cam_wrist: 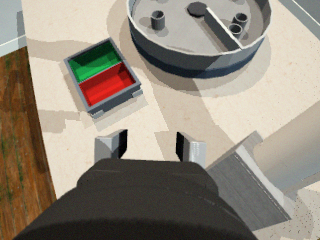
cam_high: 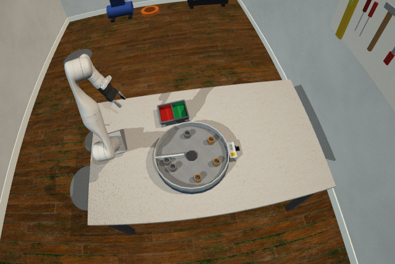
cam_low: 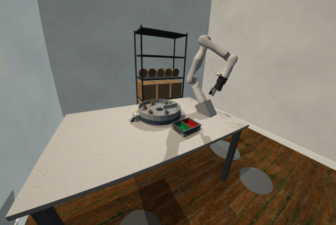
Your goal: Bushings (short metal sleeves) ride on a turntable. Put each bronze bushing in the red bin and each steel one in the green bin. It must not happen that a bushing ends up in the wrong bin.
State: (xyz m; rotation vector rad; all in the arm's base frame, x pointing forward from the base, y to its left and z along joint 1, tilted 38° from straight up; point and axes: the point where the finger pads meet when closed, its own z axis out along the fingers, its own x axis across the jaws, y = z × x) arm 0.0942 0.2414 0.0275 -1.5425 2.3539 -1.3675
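Note:
My gripper [cam_high: 120, 99] [cam_low: 211, 92] [cam_wrist: 151, 141] is open and empty, high above the table, left of the bins in the top view. The turntable [cam_high: 191, 140] [cam_low: 157, 119] carries three bronze bushings: one [cam_high: 210, 140] at the upper right, one [cam_high: 216, 161] at the right, one [cam_high: 197, 177] at the front. One steel bushing [cam_high: 187, 133] [cam_wrist: 158, 20] stands near the bins; two more, one [cam_high: 166, 160] touching or close to the divider and one [cam_high: 172, 166] beside it, stand close together. The red bin [cam_high: 165, 113] [cam_wrist: 107, 86] and green bin [cam_high: 179, 109] [cam_wrist: 95, 61] show no bushings.
A thin divider wall [cam_high: 170, 156] [cam_low: 170, 105] spans from the turntable's rim to its dark hub [cam_high: 191, 155] [cam_wrist: 197, 9]. A small white box [cam_high: 232, 150] with a black knob sits against the rim's right side. The grey arm base [cam_high: 121, 141] [cam_low: 205, 108] stands left of the turntable.

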